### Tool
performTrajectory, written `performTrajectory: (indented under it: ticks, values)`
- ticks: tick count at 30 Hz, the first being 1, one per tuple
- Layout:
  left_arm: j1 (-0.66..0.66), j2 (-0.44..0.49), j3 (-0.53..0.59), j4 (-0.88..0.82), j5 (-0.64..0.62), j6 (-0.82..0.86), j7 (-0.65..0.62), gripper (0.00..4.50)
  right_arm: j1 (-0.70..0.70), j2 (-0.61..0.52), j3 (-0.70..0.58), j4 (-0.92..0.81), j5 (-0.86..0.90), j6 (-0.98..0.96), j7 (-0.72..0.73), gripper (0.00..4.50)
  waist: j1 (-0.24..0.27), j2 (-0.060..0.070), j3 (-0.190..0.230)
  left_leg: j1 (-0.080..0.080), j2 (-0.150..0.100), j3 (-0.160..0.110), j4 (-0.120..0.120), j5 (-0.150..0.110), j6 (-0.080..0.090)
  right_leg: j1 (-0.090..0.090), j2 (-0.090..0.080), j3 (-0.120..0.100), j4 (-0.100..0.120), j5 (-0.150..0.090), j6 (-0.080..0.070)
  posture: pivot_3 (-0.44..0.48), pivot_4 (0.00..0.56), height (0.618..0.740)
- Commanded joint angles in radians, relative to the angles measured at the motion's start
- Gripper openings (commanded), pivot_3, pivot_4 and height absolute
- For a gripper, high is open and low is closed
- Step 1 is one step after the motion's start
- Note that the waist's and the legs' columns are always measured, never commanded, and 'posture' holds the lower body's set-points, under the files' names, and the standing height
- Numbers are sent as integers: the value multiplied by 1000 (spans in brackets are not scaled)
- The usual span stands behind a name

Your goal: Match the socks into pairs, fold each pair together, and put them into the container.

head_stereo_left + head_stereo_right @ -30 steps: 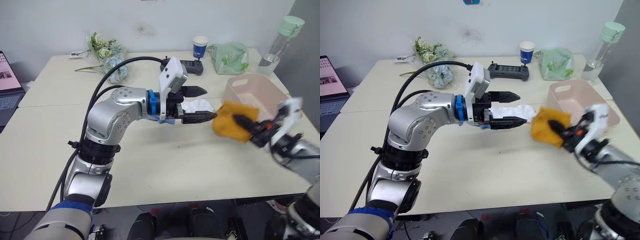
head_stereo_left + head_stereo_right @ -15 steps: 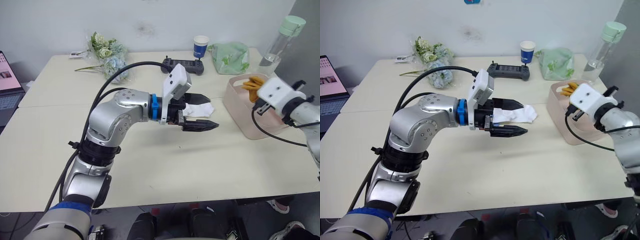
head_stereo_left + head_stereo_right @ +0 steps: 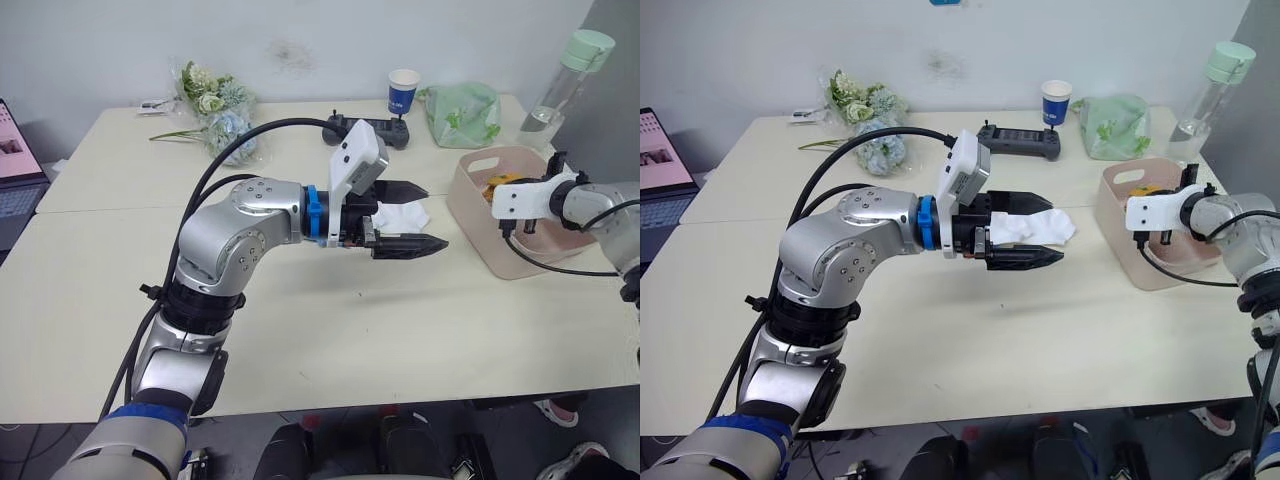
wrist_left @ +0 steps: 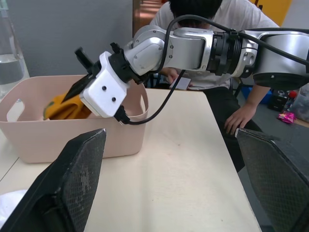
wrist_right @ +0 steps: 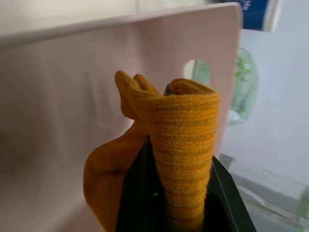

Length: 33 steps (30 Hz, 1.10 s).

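Our left end effector point(image 3: 412, 217) hovered released above the desk point(image 3: 330, 320), its two fingers spread wide, with the white socks point(image 3: 402, 213) lying on the desk just beneath and behind them. To the right, our right end effector point(image 4: 82, 92) reached down into the pink tub point(image 3: 470, 205), clenched on the folded orange socks point(image 5: 183, 145) inside it.

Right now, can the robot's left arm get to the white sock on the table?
Probably yes. The left pincer is open and hangs right over the white sock on the table, with nothing between them. The right pincer is off in the pink tub with the orange socks.
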Motion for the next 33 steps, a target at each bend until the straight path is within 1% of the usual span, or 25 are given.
performTrajectory:
  ticks: [1, 3, 5, 7, 8, 9, 11, 15, 17, 19, 22, 24, 26, 28, 30, 33]
  values:
    - [2, 3, 21, -37, -16, -2, 8, 4500, -33, -16, -46, -32, 36, 20, 99, 1723, 0, 0, 0, 0, 0, 0, 0, 0, 0, 0, 0, 0, 0, 0, 0, 0, 150, 740]
    - [3, 5, 21, -34, -14, -5, 10, 4500, -29, -24, -70, -70, 79, 55, 179, 2438, 0, 0, 0, 0, 0, 0, 0, 0, 0, 0, 0, 0, 0, 0, 0, 0, 150, 740]
    - [2, 7, 21, -30, -12, -8, 9, 4500, -15, -44, -108, -142, 151, 119, 302, 3133, 0, 0, 0, 0, 0, 0, 0, 0, 0, 0, 0, 0, 0, 0, 0, 0, 150, 740]
    - [1, 10, 21, -29, -12, -9, 8, 4500, 6, -79, -132, -223, 199, 156, 406, 3796, 3, 0, 0, 0, 0, -1, 0, 0, 0, 0, 0, 0, 0, 0, 0, 0, 150, 740]
    - [-1, 11, 21, -25, -10, -11, 7, 4500, 21, -98, -148, -269, 229, 185, 461, 4197, 5, 0, 0, 0, 0, -1, 0, 0, 0, 0, 0, -1, 0, 0, 0, 0, 150, 740]
    - [-2, 13, 21, -21, -8, -14, 4, 4500, 35, -121, -164, -311, 254, 206, 503, 4483, 7, 0, 0, 0, 0, -2, 0, 0, 0, 0, 0, -1, 0, 0, 0, 0, 150, 740]
    - [-4, 18, 20, -12, -3, -21, 0, 4500, 53, -152, -193, -378, 290, 250, 560, 4483, 11, 0, 0, 0, 0, -3, 1, 0, 0, 1, 0, -1, 0, 0, 0, 0, 150, 740]
    - [-6, 31, 20, -1, 5, -32, -7, 4500, 64, -196, -248, -472, 336, 329, 618, 4483, 12, 0, 0, 0, 0, -4, 2, 0, 0, 1, -1, 0, 1, 0, 0, 0, 150, 740]
    - [-3, 50, 27, 2, 12, -36, -11, 4500, 63, -222, -281, -529, 364, 376, 646, 4483, 12, 0, 0, 0, 0, -4, 2, 0, 0, 1, -1, 0, 1, 0, 0, 0, 150, 740]
    - [7, 78, 39, 0, 17, -40, -14, 4500, 58, -216, -322, -585, 413, 431, 647, 4483, 12, 0, 0, 0, 0, -5, 1, 0, 0, 0, -1, 0, 1, 0, 0, 0, 150, 740]
    - [50, 147, 87, -13, 16, -47, -18, 4500, 71, -130, -412, -714, 548, 581, 599, 4483, 4, 0, 0, 0, 1, -5, 1, 0, 0, 0, 0, -1, 1, 0, 0, 0, 150, 740]
    - [86, 187, 122, -23, 16, -62, -15, 4500, 114, -63, -455, -818, 622, 670, 555, 4483, 0, 0, 0, 1, 1, -7, 0, 0, 0, 0, 0, 0, 1, 0, 0, 0, 150, 740]
    - [132, 240, 157, -38, 12, -88, -43, 4500, 160, -15, -479, -903, 663, 729, 513, 4483, 5, 0, 0, 0, 1, -10, 1, 0, 0, 1, 0, -1, 1, 0, 0, 0, 150, 740]
    - [199, 319, 220, -26, 25, -131, -71, 4500, 210, 84, -486, -997, 696, 774, 415, 4483, 7, 0, 0, -1, 0, -12, 2, 0, 0, 1, 0, -1, 1, 0, 0, 0, 150, 740]
    - [260, 373, 273, -4, 33, -157, -74, 4500, 259, 159, -472, -1070, 716, 808, 351, 4483, 7, 0, 0, -2, 1, -12, 2, 0, 0, 0, 0, -2, 1, 0, 0, 0, 150, 740]
    - [407, 446, 338, 26, 63, -220, -94, 4500, 377, 252, -418, -1148, 705, 773, 279, 4483, 10, 0, 0, -3, 0, -14, 2, 0, 0, -1, -1, -3, 1, 0, 0, 0, 150, 740]
